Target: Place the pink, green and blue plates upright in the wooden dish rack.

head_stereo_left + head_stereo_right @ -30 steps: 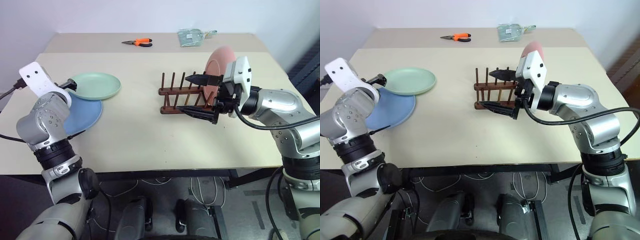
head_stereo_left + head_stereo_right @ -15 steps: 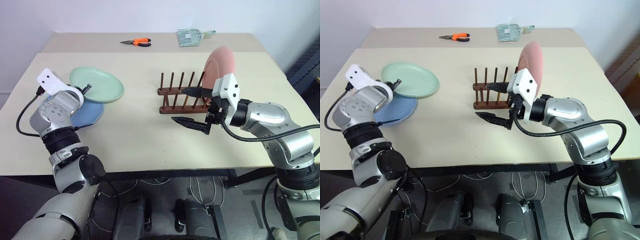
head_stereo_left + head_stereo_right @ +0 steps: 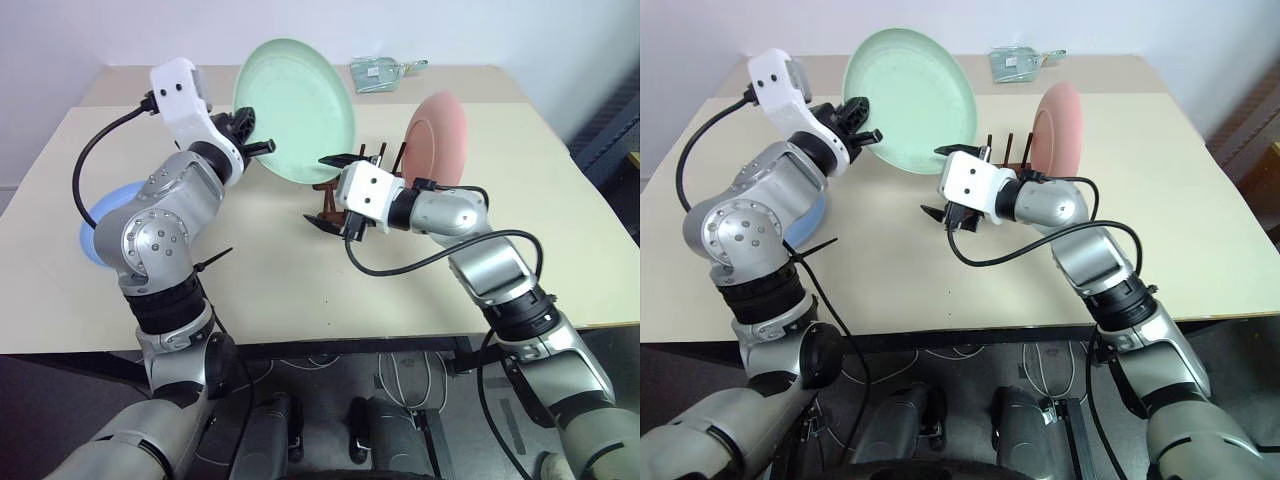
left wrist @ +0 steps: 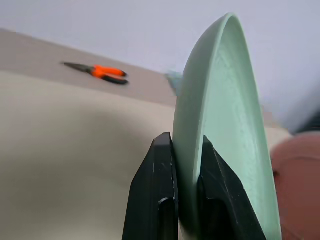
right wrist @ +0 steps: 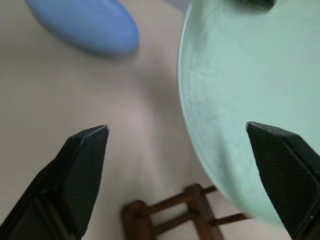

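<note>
The left gripper (image 4: 186, 200) is clamped on the rim of the green plate (image 3: 296, 108), holding it tilted up above the table (image 3: 300, 270), left of the wooden dish rack (image 3: 345, 185). The right gripper (image 3: 328, 192) hangs beside the rack, fingers wide apart (nothing between them). The pink plate (image 3: 436, 133) stands upright at the rack's right end. The blue plate (image 3: 100, 220) lies flat at far left.

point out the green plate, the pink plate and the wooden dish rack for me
green plate (image 3: 300, 105): left eye view, middle of its raised face
pink plate (image 3: 440, 135): left eye view, middle of its upright face
wooden dish rack (image 5: 197, 197): right wrist view, on a base rail
</note>
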Controlling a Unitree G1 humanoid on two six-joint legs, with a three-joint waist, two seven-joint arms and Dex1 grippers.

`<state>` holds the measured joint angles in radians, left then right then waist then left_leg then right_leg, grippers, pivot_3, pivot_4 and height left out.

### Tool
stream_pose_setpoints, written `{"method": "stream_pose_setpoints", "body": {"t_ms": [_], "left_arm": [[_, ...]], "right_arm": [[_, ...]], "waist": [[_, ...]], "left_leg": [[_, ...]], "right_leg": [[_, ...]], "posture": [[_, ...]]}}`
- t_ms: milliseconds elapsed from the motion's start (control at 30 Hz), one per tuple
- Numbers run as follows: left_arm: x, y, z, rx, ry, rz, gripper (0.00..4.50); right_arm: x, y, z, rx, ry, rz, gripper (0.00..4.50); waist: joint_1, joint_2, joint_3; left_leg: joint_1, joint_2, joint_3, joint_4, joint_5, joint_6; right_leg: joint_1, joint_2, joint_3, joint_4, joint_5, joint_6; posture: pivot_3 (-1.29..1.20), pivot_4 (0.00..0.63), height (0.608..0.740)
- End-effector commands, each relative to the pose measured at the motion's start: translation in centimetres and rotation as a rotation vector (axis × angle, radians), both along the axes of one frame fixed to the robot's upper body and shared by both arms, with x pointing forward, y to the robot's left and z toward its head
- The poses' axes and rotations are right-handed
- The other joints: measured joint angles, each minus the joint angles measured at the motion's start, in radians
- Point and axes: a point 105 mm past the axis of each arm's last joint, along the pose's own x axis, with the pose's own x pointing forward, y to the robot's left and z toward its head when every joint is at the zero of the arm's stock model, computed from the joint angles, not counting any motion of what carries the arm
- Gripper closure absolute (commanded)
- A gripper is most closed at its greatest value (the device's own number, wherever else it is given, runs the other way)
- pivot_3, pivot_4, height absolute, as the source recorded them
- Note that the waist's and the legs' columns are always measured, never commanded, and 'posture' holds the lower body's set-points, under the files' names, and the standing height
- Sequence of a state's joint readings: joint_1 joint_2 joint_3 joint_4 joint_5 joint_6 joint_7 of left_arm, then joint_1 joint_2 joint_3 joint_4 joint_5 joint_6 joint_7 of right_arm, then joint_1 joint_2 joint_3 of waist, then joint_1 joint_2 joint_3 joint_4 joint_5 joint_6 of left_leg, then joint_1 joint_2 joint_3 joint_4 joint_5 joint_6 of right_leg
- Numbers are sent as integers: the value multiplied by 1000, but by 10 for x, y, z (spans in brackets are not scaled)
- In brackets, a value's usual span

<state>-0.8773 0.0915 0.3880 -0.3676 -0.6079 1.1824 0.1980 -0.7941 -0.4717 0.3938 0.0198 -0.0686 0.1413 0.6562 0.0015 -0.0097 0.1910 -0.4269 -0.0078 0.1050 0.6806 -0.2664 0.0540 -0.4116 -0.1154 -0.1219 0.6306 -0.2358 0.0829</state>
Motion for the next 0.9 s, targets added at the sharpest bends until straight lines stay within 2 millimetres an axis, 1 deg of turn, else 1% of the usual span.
{"method": "stream_pose_setpoints", "body": {"t_ms": [33, 67, 167, 200, 267, 333, 367, 400, 433, 500, 533, 567, 600, 633, 667, 700, 733, 767, 800, 833, 900], "left_arm": [[-17, -9, 23, 1, -75, -43, 4399], [-18, -11, 23, 4, -71, -47, 4399], [-20, -11, 22, 10, -61, -51, 4500], [-20, -11, 22, 12, -58, -51, 4500], [-19, -8, 20, 2, -50, -47, 4500], [-18, -7, 20, -14, -48, -49, 3690], [-18, -7, 21, -19, -51, -55, 3288], [-18, -7, 22, -26, -57, -61, 3005], [-17, -6, 25, -54, -64, -63, 2324], [-16, -2, 33, -131, -79, -59, 1330], [-15, 7, 41, -184, -108, -35, 871], [-14, 20, 50, -236, -144, 6, 386], [-13, 33, 58, -272, -177, 49, 386], [-13, 41, 62, -293, -197, 77, 386], [-12, 56, 65, -276, -212, 145, 386], [-11, 69, 66, -237, -230, 200, 386], [-11, 80, 66, -161, -249, 237, 386], [-11, 86, 62, -46, -264, 254, 386], [-11, 85, 53, 89, -273, 240, 386], [-9, 81, 38, 203, -258, 195, 386], [-10, 68, 5, 367, -230, 73, 386]], "right_arm": [[10, 8, 20, 18, -155, -16, 0], [12, 10, 22, 31, -168, -19, 0], [15, 12, 26, 35, -211, -19, 766], [15, 12, 28, 40, -220, -20, 1184], [15, 10, 33, 50, -247, -24, 2181], [14, 7, 41, 67, -278, -32, 3180], [14, 5, 44, 74, -292, -40, 3757], [14, 3, 47, 79, -303, -48, 4004], [14, 1, 48, 76, -315, -57, 4500], [13, -3, 50, 67, -328, -65, 4500], [12, -6, 50, 64, -332, -69, 4500], [11, -10, 52, 66, -333, -73, 4500], [11, -14, 53, 70, -333, -77, 4500], [10, -16, 54, 73, -333, -80, 4500], [10, -23, 57, 93, -319, -91, 4500], [8, -30, 62, 126, -297, -91, 4500], [4, -38, 70, 208, -240, -78, 4500], [0, -46, 81, 310, -178, -63, 4500], [-2, -54, 92, 420, -104, -50, 4500], [-3, -62, 100, 513, -19, -38, 4500], [-7, -74, 108, 610, 117, -9, 4500]], "waist": [[-6, 0, 0], [-9, 0, 0], [-12, 0, 0], [-12, 0, 0], [-13, 0, 0], [-14, 0, 0], [-13, 0, 0], [-13, 0, 0], [-13, 0, 0], [-12, 0, 0], [-12, 0, 0], [-13, 0, 0], [-13, 0, 0], [-14, 0, 0], [-14, 0, 0], [-16, 0, 0], [-18, 0, 0], [-21, 1, 0], [-22, 2, 1], [-21, 2, 1], [-16, 2, 0]], "left_leg": [[0, 0, 0, 0, 0, 0], [0, 0, 0, 0, 0, 0], [0, 0, -1, 0, 0, 0], [0, 0, -1, 0, 0, -1], [0, 0, -1, 0, 0, -1], [0, 0, -1, -1, 0, -1], [0, 0, -1, -1, 1, -1], [0, 0, -1, -1, 1, -1], [0, 0, -1, 0, 1, -1], [0, 0, -1, -1, 1, -1], [0, 0, -2, 0, 1, -1], [0, 0, -2, 0, 1, -1], [0, 0, -2, 0, 1, -1], [0, 0, -2, 0, 1, -1], [0, 0, -1, -1, 1, -1], [0, 0, -1, -1, 1, -1], [0, 0, -1, -2, 1, -1], [1, 0, 0, -3, 1, -2], [1, 0, 0, -4, 1, -2], [2, 0, 1, -5, 1, -2], [2, 0, 1, -6, 1, -3]], "right_leg": [[0, 0, 0, 0, 0, 0], [0, 1, 0, 0, 0, 0], [0, 2, 0, 0, 0, 0], [1, 2, 0, 0, 0, 0], [1, 3, 0, 0, 0, 0], [0, 3, 0, 0, 0, 0], [0, 3, 0, 0, 0, 0], [1, 3, 0, 0, 0, 0], [1, 3, 0, 0, 0, 0], [1, 3, 0, 0, 0, 0], [1, 3, 0, 0, 0, 0], [1, 3, 0, 0, 0, 0], [1, 3, 0, 0, 0, 0], [1, 2, 0, 0, 0, 0], [1, 3, 0, 0, 0, 0], [0, 3, 0, 0, 0, 0], [0, 3, 0, 0, 0, 0], [0, 4, 0, 0, 0, 0], [0, 4, 0, 0, 0, 0], [0, 4, 1, 0, 0, 0], [0, 4, 1, 0, 0, -1]], "posture": [[0, 150, 740], [0, 150, 740], [0, 150, 740], [0, 150, 740], [0, 150, 740], [0, 150, 740], [0, 150, 740], [0, 150, 740], [0, 150, 740], [0, 150, 740], [0, 150, 740], [0, 150, 740], [0, 150, 740], [0, 150, 740], [0, 150, 740], [0, 150, 740], [0, 150, 740], [0, 150, 740], [0, 150, 740], [0, 150, 740], [0, 150, 740]]}}
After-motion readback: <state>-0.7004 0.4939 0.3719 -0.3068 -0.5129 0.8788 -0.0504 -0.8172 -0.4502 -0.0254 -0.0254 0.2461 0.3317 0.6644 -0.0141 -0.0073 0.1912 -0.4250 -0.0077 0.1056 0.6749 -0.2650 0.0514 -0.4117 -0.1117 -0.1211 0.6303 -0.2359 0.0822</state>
